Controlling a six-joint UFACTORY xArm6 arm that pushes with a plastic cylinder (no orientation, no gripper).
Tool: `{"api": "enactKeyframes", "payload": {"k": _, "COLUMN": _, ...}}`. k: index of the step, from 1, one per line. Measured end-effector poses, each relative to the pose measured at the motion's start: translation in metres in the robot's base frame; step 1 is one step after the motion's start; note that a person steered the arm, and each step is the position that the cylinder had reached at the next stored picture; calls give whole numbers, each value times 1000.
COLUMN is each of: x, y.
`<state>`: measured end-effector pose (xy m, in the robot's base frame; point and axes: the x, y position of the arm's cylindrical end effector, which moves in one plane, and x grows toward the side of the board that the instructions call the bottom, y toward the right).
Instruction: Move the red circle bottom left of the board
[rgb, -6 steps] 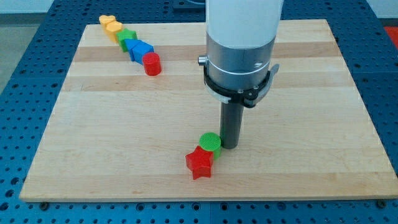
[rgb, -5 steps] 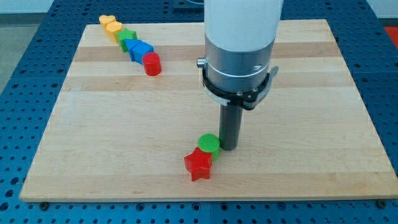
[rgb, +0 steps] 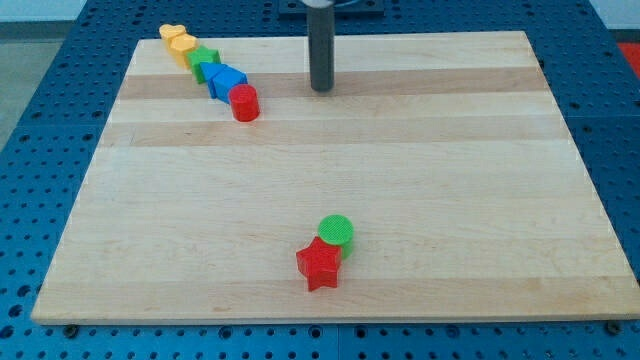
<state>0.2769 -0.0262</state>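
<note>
Upper left of the frame: red circle (rgb: 244, 102), upright on the board (rgb: 450, 200), closing the lower-right end of a diagonal row. Touched or nearly touched a blue block (rgb: 226, 80) up-left of it. Beyond that, a green block (rgb: 205, 60), then an orange block (rgb: 184, 45) and a yellow block (rgb: 172, 33) at the board's far corner. Shapes of those four hard to make out; crowded and overlapping from this angle.

My tip (rgb: 321, 90) stood to the right of the red circle, near but apart, at about the same level in the frame. No jaws on this rig, only the bare rod; upper arm cut off by the top edge.

Judged best approach: bring the tip round to the circle's upper-right side, between it and the blue block if room allows, then push down-left in one steady line. Risk judged: clipping the blue block and dragging the row along.

Lower centre: green circle (rgb: 336, 231) touching a red star (rgb: 320, 264), well clear of the intended path toward the lower-left corner.
</note>
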Motion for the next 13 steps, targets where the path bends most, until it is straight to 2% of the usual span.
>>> {"api": "enactKeyframes", "payload": {"k": 3, "x": -75, "y": -96}}
{"api": "enactKeyframes", "payload": {"k": 6, "x": -86, "y": -125}}
{"api": "enactKeyframes", "payload": {"k": 8, "x": -52, "y": -130}}
{"api": "enactKeyframes", "payload": {"k": 10, "x": 22, "y": -130}}
{"api": "enactKeyframes", "payload": {"k": 11, "x": 33, "y": -123}}
{"api": "enactKeyframes", "payload": {"k": 13, "x": 21, "y": -93}}
